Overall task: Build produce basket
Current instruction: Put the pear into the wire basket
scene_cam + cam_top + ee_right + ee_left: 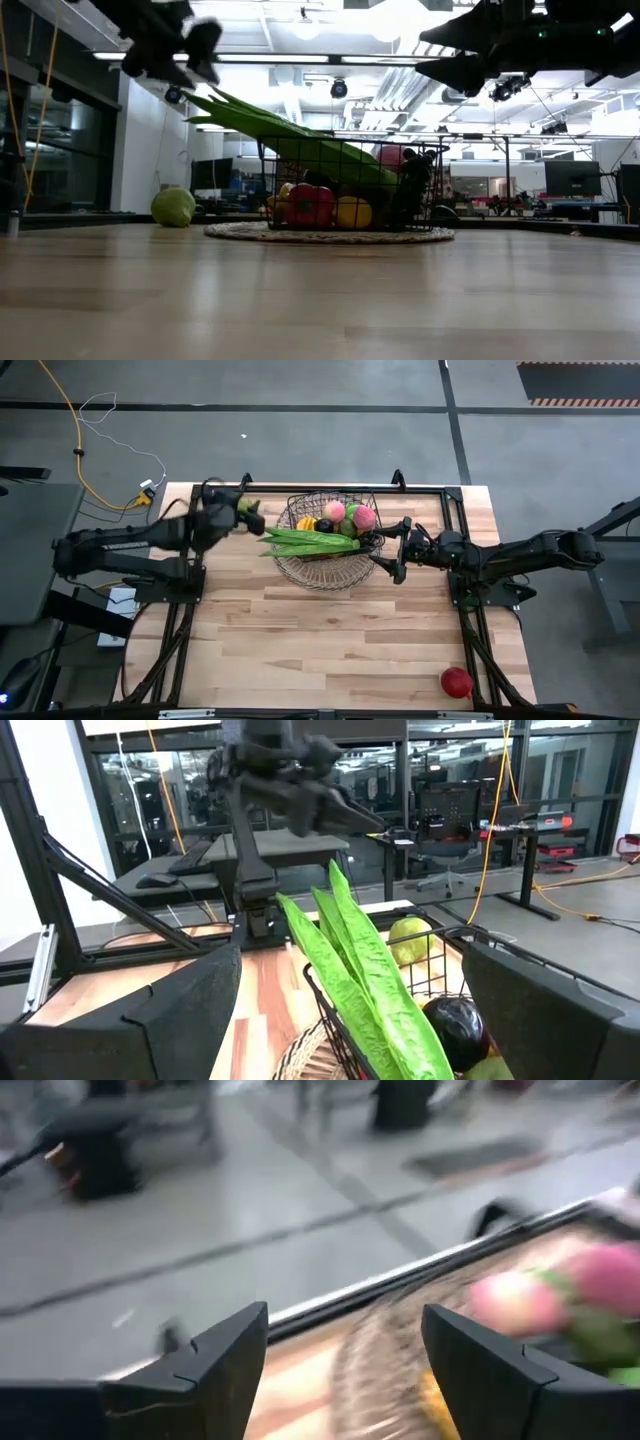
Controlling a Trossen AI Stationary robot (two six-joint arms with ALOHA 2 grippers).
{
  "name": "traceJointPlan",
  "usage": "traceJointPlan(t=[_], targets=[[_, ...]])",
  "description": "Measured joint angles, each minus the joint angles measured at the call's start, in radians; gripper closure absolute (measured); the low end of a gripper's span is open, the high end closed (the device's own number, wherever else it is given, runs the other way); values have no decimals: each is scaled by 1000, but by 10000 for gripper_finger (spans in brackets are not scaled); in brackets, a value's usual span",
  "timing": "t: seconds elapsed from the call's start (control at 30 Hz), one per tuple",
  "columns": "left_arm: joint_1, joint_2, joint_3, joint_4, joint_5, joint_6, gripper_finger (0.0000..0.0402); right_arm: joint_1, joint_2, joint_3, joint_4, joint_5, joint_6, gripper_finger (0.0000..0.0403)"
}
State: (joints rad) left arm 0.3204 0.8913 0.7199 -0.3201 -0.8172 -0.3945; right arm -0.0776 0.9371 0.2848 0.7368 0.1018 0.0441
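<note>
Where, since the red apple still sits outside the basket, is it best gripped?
Across its widest middle, coming straight down from above: the red apple is round and sits alone on the table near its right front corner, with the black frame rail close on its right.

no text, label, brand, number or sign can be read in any of the views.

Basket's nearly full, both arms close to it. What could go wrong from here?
The long green pods stick out over the basket rim toward the left gripper; a sweep might drag them out. The right gripper hangs open beside the rim and might nudge it. The red apple sits near the table's corner.
</note>
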Motion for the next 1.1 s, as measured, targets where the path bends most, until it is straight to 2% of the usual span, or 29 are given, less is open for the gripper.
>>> traceJointPlan(t=[0.1, 0.27, 0.43, 0.63, 0.87, 1.1], targets=[[154, 62, 60, -166, 98, -46, 147, 0, 0, 0, -6, 0, 0, 34], [370, 173, 67, -270, 310, -48, 147, 0, 1, 0, -18, 0, 0, 34], [498, 295, 67, -288, 362, -36, 147, 0, 1, 0, -18, 0, 0, 34], [576, 429, 67, -275, 425, 8, 147, 0, 1, 0, -18, 0, 0, 34], [611, 542, 67, -170, 466, 31, 147, 0, 1, 0, -18, 0, 0, 34], [611, 588, 72, -142, 443, 35, 147, 0, 1, 0, -24, 0, 0, 34]])
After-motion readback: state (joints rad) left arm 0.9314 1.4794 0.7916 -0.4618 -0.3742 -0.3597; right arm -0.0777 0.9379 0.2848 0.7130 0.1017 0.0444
